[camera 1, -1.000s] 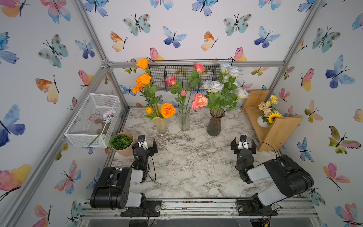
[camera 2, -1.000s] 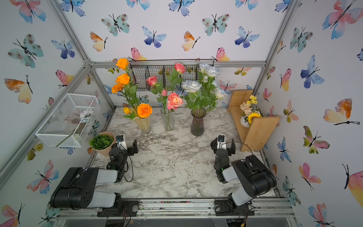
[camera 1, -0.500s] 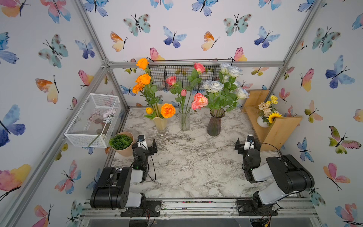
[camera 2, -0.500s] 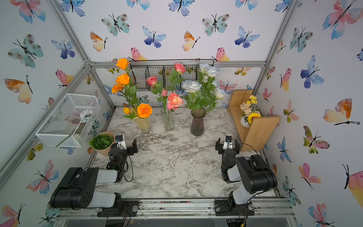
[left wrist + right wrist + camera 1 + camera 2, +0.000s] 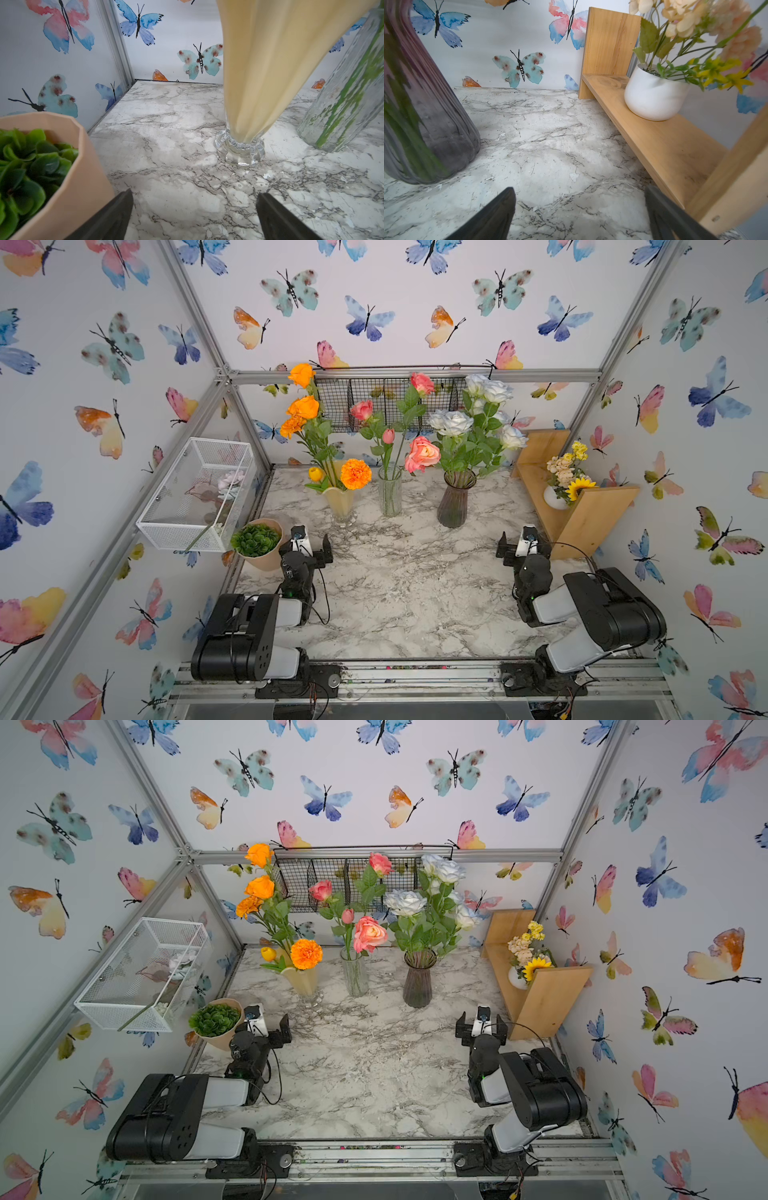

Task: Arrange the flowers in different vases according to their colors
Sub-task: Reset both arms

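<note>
In both top views three vases stand in a row at the back of the marble table. The yellow vase (image 5: 340,502) (image 5: 302,981) holds orange flowers (image 5: 355,473). The clear vase (image 5: 390,493) (image 5: 354,974) holds pink flowers (image 5: 422,454). The purple vase (image 5: 453,504) (image 5: 417,984) holds white flowers (image 5: 455,423). My left gripper (image 5: 308,548) (image 5: 194,207) rests open and empty in front of the yellow vase (image 5: 270,62). My right gripper (image 5: 524,546) (image 5: 579,205) is open and empty, between the purple vase (image 5: 415,104) and the shelf.
A succulent in a tan pot (image 5: 258,543) (image 5: 41,176) sits right beside the left gripper. A wooden shelf (image 5: 582,514) (image 5: 664,145) with a white-potted bouquet (image 5: 565,483) lines the right wall. A white wire basket (image 5: 199,493) hangs on the left wall.
The right arm has swung toward the right side, carrying its open gripper a little closer to the wooden shelf. The left arm and the flowers have not moved.
</note>
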Robot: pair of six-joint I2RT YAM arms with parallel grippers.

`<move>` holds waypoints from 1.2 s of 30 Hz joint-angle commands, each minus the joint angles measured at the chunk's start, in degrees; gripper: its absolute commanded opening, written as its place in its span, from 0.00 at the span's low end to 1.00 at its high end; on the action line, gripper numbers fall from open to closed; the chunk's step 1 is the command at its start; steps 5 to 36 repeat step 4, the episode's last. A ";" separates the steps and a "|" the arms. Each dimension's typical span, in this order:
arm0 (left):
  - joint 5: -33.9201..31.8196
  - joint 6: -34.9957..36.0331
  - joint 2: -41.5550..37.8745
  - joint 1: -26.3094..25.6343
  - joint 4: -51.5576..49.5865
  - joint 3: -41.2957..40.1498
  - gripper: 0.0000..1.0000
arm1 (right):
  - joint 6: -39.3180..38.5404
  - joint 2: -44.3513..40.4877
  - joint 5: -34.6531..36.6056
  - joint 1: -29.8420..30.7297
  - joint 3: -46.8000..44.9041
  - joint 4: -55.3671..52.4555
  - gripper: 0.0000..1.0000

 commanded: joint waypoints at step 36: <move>-1.84 -0.38 -0.21 0.29 0.12 0.56 0.99 | 0.63 -0.67 -0.91 -0.39 0.57 -0.70 0.99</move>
